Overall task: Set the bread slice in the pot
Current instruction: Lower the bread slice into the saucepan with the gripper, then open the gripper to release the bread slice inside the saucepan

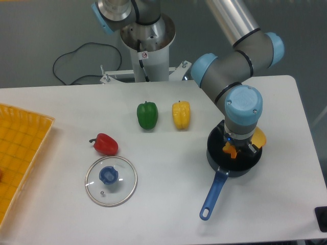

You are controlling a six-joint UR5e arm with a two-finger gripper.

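The pot (217, 153) is a dark round saucepan at the right of the table, with its blue handle (213, 194) pointing toward the front. My gripper (239, 148) points straight down over the pot's opening, and the wrist hides most of the fingers. The bread slice (259, 137), yellow-orange, sticks out to the right of the gripper over the pot's rim. A darker orange part of it shows under the wrist on the left. The gripper looks shut on the slice, holding it just above or inside the pot.
A yellow bell pepper (181, 115) and a green pepper (147, 115) stand behind the pot to the left. A red pepper (106, 144) and the glass lid with a blue knob (110, 180) lie at centre left. A yellow tray (20, 153) is at the left edge.
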